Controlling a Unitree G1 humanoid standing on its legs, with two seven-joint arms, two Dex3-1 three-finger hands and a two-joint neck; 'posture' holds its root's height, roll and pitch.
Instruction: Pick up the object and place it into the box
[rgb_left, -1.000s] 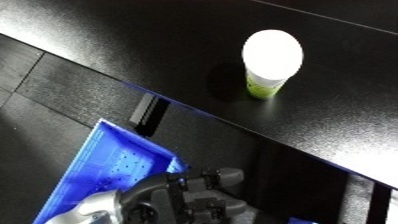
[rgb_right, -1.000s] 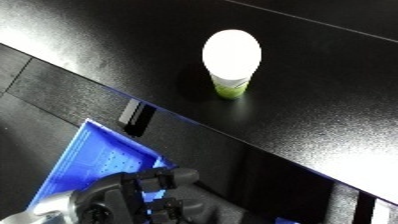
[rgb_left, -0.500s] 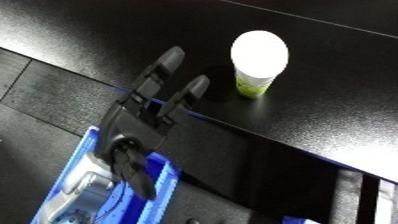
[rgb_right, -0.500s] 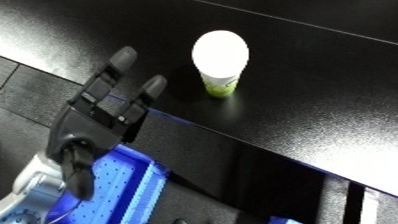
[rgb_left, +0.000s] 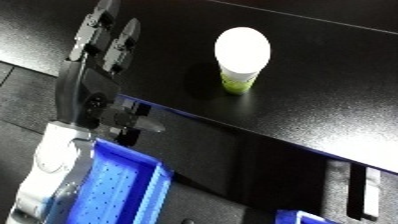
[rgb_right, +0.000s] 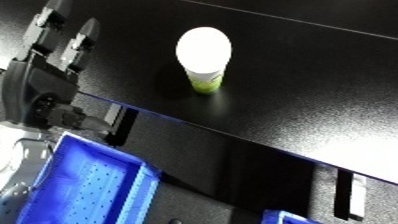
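A small container (rgb_left: 241, 61) with a white round lid and a yellow-green body stands upright on the black table (rgb_left: 338, 105). My left hand (rgb_left: 89, 85) reaches over the table's left part, its fingers (rgb_left: 120, 42) straight and spread, holding nothing. It lies well to the left of the container, not touching it. The blue bin (rgb_left: 120, 192) sits below the table's front edge at lower left, partly covered by my left forearm (rgb_left: 49, 175). My right hand shows in neither view.
The table's front edge (rgb_left: 231, 131) runs diagonally from left to lower right, with a dark floor below it. A second blue corner (rgb_left: 302, 217) shows at the bottom edge. A black bracket (rgb_right: 122, 122) hangs beneath the table edge near the bin.
My left hand has risen from over the bin and stretched up over the table, fingers straightening. The camera has also shifted, so the container sits a little further left.
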